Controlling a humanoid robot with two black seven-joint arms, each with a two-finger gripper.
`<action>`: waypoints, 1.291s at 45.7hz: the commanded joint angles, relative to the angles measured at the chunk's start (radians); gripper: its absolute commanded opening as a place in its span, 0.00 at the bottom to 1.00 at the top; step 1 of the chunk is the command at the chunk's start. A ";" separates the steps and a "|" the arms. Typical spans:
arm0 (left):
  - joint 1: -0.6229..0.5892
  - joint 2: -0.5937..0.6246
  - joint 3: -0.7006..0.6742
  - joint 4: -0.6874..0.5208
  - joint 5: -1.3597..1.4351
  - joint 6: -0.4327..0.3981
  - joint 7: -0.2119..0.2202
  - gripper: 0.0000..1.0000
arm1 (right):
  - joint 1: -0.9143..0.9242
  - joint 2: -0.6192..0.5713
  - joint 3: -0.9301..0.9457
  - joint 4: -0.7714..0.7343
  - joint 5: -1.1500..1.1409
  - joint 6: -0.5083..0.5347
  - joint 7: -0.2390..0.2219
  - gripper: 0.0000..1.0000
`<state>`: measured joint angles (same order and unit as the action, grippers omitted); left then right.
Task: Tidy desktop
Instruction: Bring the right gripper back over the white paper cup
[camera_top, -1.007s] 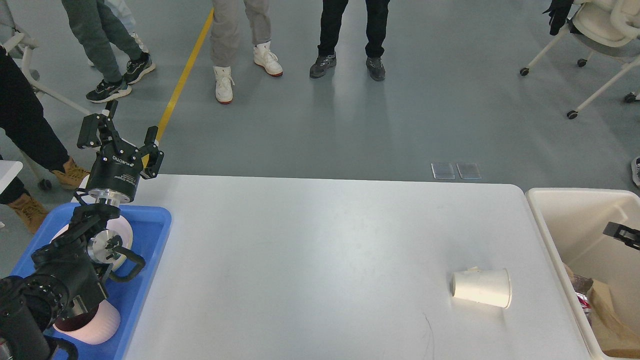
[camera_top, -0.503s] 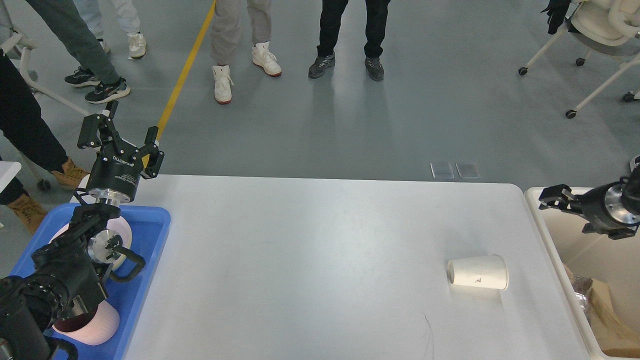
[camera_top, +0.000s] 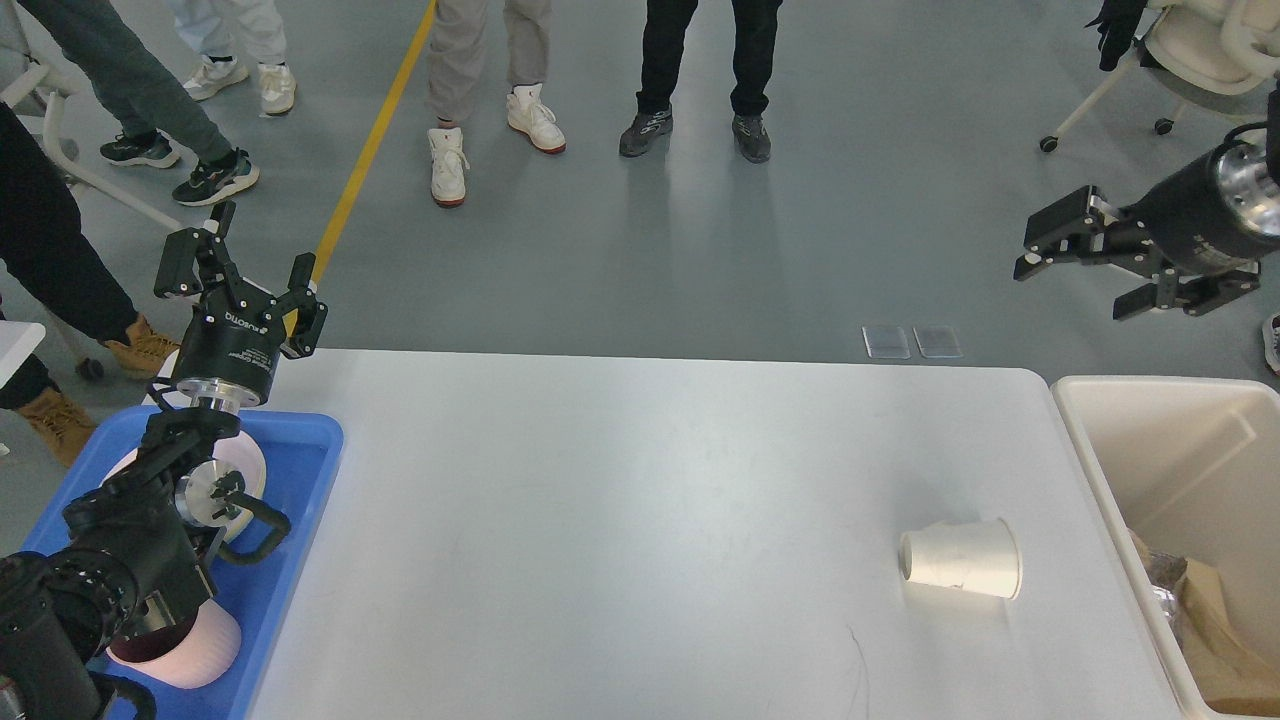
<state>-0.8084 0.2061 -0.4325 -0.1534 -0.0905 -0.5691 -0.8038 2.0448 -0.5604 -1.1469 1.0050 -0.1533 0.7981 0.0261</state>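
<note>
Both grippers are seen with their fingers spread and nothing held between them: the left gripper (camera_top: 240, 265) is raised above the far left corner of the desktop (camera_top: 640, 520), over the far end of a blue tray (camera_top: 300, 470), and the right gripper (camera_top: 1085, 260) is held high above the floor beyond the far right corner, pointing leftward. The desktop fills the middle and lower part of the view. A white paper cup (camera_top: 962, 572) is laid on its side on the desktop's right part, its mouth turned to the right. A pink cup (camera_top: 190, 650) is stood in the tray. A cream bin (camera_top: 1140, 470) is placed just beside the right edge, with brown paper (camera_top: 1215, 640) inside.
</note>
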 joint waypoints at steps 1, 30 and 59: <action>0.000 0.001 0.000 0.000 0.000 0.000 0.000 0.96 | 0.054 0.033 -0.011 0.006 0.000 0.027 0.000 1.00; 0.000 0.001 0.000 0.000 0.000 0.000 0.000 0.96 | -0.362 0.112 -0.014 -0.220 0.369 -0.152 -0.037 1.00; 0.000 0.000 0.000 0.000 0.000 0.000 0.000 0.96 | -0.491 0.113 -0.013 0.030 0.601 -0.131 -0.077 0.99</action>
<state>-0.8084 0.2062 -0.4327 -0.1534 -0.0905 -0.5690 -0.8038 1.5542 -0.4378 -1.1906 0.9598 0.4560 0.6433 -0.0507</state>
